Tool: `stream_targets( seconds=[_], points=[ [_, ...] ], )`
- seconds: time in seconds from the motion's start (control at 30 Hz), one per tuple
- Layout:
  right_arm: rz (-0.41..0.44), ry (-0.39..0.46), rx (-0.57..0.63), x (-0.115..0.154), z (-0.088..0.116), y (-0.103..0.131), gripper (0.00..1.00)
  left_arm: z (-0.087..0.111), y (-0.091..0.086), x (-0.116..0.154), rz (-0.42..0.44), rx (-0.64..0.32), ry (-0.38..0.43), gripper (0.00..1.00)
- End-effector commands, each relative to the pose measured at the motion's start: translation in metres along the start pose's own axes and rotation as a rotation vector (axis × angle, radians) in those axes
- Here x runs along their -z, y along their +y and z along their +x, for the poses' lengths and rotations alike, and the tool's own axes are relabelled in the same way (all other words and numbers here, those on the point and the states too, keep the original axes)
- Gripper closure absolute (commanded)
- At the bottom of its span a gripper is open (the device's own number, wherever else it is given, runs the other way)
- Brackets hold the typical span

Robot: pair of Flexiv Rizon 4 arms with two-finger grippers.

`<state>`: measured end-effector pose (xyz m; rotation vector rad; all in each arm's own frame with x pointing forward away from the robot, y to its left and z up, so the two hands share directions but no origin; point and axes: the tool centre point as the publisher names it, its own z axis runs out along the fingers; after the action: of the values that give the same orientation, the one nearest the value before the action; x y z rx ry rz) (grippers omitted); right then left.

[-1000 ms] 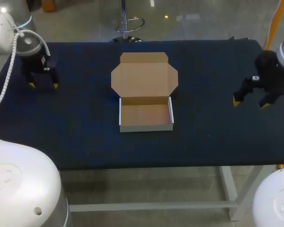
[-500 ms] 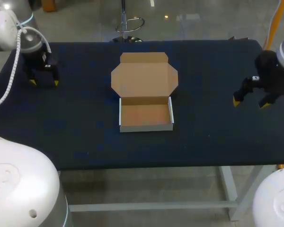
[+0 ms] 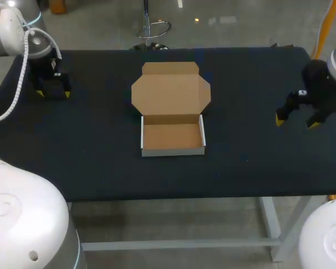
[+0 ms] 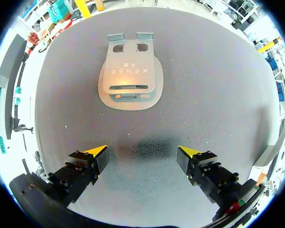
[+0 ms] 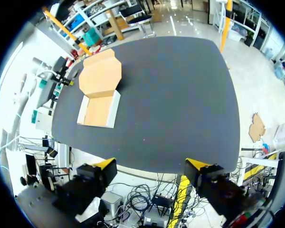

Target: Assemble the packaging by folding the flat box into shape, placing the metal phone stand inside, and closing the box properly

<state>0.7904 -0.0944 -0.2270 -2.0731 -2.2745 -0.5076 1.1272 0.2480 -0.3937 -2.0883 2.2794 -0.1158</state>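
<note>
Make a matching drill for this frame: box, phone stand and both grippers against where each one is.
1 box
2 phone stand
3 left gripper
4 right gripper

A open, near the right edge of the table
B middle of the table, lid folded back
C lying flat ahead of the left gripper
D open, by the far left corner

Pairs: 1-B, 2-C, 3-D, 4-A

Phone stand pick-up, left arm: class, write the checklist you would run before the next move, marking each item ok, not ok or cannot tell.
1. Box folded into a tray, lid lying open: ok.
2. Tray empty: ok.
3. Phone stand in sight, lying ahead of the left jaws: ok.
4. Left jaws open, holding nothing: ok.
5. Stand between the left jaws: not ok, not yet reached.
6. Right jaws open, well apart from the box: ok.
</note>
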Motion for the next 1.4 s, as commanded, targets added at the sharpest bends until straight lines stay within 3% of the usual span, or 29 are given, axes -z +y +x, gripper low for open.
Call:
stream_targets(
  seconds=[0.03,1.4],
  points=[
    [0.004,-0.002,0.0,0.002,0.0,0.0,0.0,-0.003,-0.01,-0.003,-0.02,-0.003,0.001,0.0],
    [0.004,-0.002,0.0,0.002,0.0,0.0,0.0,-0.011,-0.057,-0.009,-0.019,-0.027,0.001,0.0]
  ],
)
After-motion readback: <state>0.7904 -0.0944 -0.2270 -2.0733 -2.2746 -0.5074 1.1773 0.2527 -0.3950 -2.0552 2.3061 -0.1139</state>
